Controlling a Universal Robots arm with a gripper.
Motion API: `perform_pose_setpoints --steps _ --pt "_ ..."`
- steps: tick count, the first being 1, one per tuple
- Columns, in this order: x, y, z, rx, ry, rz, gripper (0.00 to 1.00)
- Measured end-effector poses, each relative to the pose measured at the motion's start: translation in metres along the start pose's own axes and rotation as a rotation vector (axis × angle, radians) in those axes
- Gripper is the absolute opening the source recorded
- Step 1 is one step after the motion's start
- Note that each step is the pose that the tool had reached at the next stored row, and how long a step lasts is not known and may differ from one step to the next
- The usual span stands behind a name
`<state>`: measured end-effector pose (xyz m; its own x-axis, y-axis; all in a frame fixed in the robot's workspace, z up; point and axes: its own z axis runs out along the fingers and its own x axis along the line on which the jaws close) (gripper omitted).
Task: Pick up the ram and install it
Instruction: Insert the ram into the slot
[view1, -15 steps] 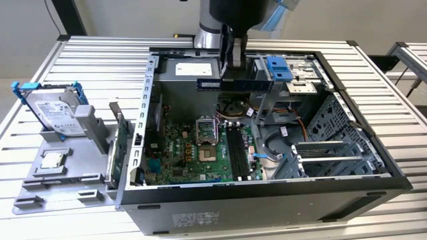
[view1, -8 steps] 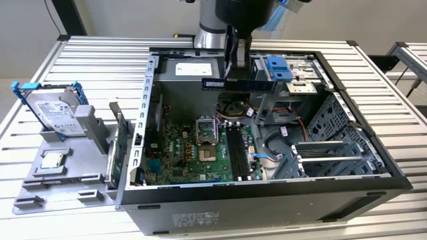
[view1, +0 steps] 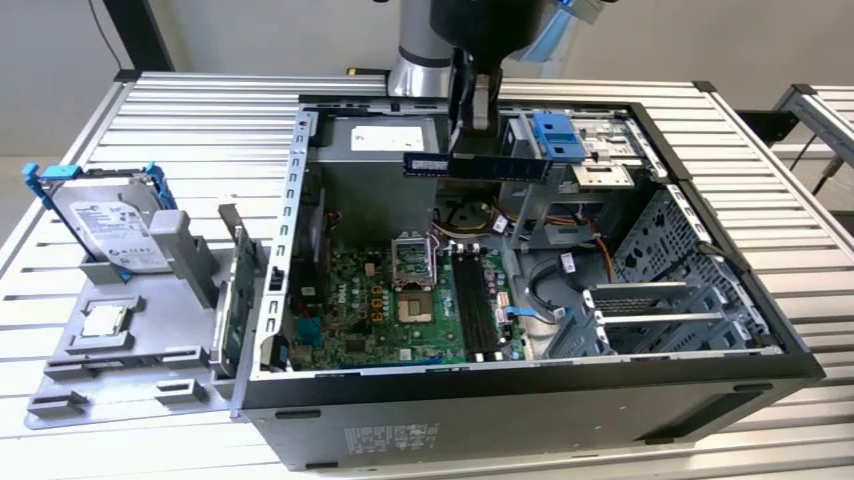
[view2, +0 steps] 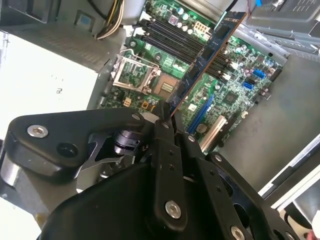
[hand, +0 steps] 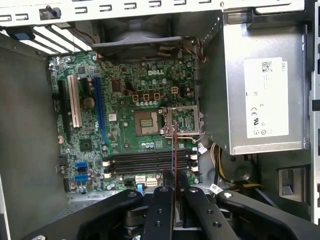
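The ram (view1: 477, 166) is a slim dark blue stick held level above the open computer case (view1: 747, 330), over its rear part. My gripper (view1: 474, 130) comes down from above and is shut on the ram's upper edge. In the second wrist view the ram (view2: 205, 60) stretches away from the gripper (view2: 169, 117) over the green motherboard (view2: 235, 85). In the first wrist view the ram (hand: 174, 150) appears edge-on as a thin strip between the fingers (hand: 160, 205), above the black memory slots (hand: 142, 161). The slots (view1: 474, 300) lie well below the ram.
A grey power supply (hand: 260, 85) sits beside the motherboard, next to an open CPU socket (hand: 147, 122). A blue drive bracket (view1: 558, 135) is close to the ram. At the exterior view's left, a grey tray (view1: 80, 385) holds a hard drive (view1: 114, 225) and a silver chip (view1: 104, 322).
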<state>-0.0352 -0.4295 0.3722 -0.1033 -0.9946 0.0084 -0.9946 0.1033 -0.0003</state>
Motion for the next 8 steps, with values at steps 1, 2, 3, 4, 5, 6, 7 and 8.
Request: perform_pose_setpoints --steps 1,2,3,4,5,6,7,8 --pt "0.0000 0.0000 0.0000 0.0000 0.0000 0.000 0.00" --pt "-0.0005 0.0001 0.0000 0.0000 -0.0001 0.000 0.00" --pt "-0.0019 0.0003 0.0000 0.0000 -0.0001 0.000 0.00" --pt "-0.0036 0.0004 0.0000 -0.0001 0.0000 0.000 0.00" --pt "-0.0058 0.0006 0.0000 0.0000 0.0000 0.000 0.00" --pt "-0.0076 0.0008 -0.0001 0.0000 0.0000 0.000 0.00" --pt "-0.0080 0.0008 -0.0001 0.0000 0.0001 0.000 0.00" --pt "-0.0080 0.0008 -0.0001 0.0000 0.0001 0.000 0.00"
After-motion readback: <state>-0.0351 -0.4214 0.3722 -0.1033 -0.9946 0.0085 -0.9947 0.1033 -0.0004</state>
